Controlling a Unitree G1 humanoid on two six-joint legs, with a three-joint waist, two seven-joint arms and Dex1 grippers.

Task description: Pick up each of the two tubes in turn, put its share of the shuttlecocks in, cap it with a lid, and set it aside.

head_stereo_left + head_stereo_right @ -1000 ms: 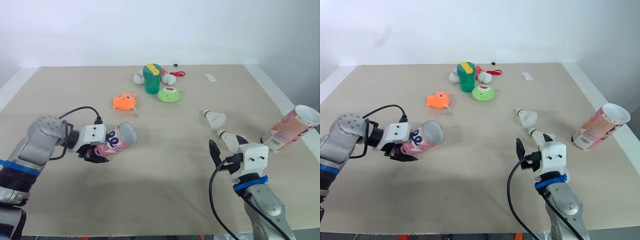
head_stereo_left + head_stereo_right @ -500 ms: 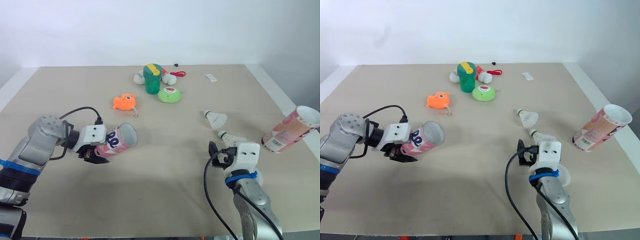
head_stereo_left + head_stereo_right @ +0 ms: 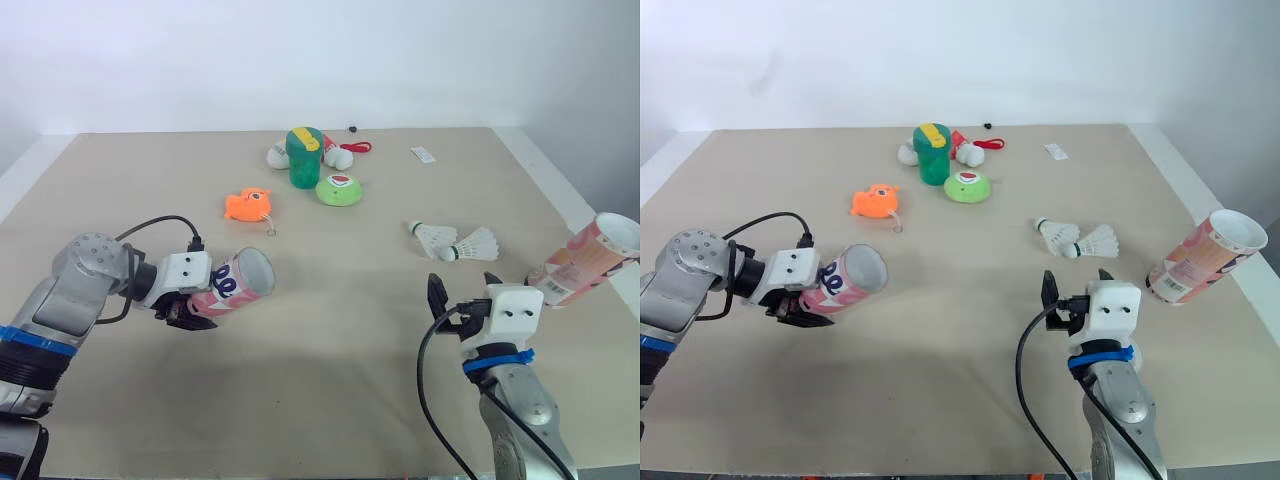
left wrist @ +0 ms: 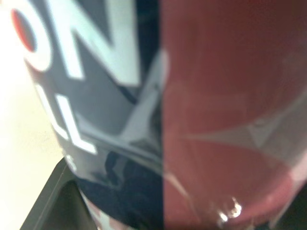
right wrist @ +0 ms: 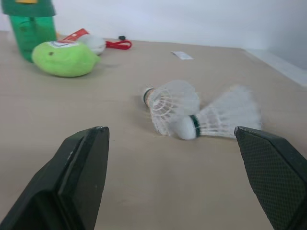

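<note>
A pink printed tube [image 3: 235, 285] lies tilted in my left gripper [image 3: 190, 308], which is shut on it near its base; its open mouth faces right. The tube's label [image 4: 144, 115] sits close up in the left wrist view. A second pink tube [image 3: 590, 258] leans at the table's right edge, mouth up. Two white shuttlecocks [image 3: 432, 236] [image 3: 472, 244] lie touching on the table, seen also as a pair [image 5: 165, 103] [image 5: 220, 117] in the right wrist view. My right gripper [image 3: 462, 287] stands open just short of them, holding nothing.
At the back middle stand a green cup [image 3: 304, 156], a green round toy [image 3: 338, 189], small white items [image 3: 278, 155] and a red strap [image 3: 357, 148]. An orange fish toy [image 3: 248, 204] lies left of centre. A white tag [image 3: 421, 154] lies far right.
The nearer shuttlecock has shifted away from my right gripper and now lies against the other one. My right gripper has stayed open and shifted slightly. The left arm and its tube hold still.
</note>
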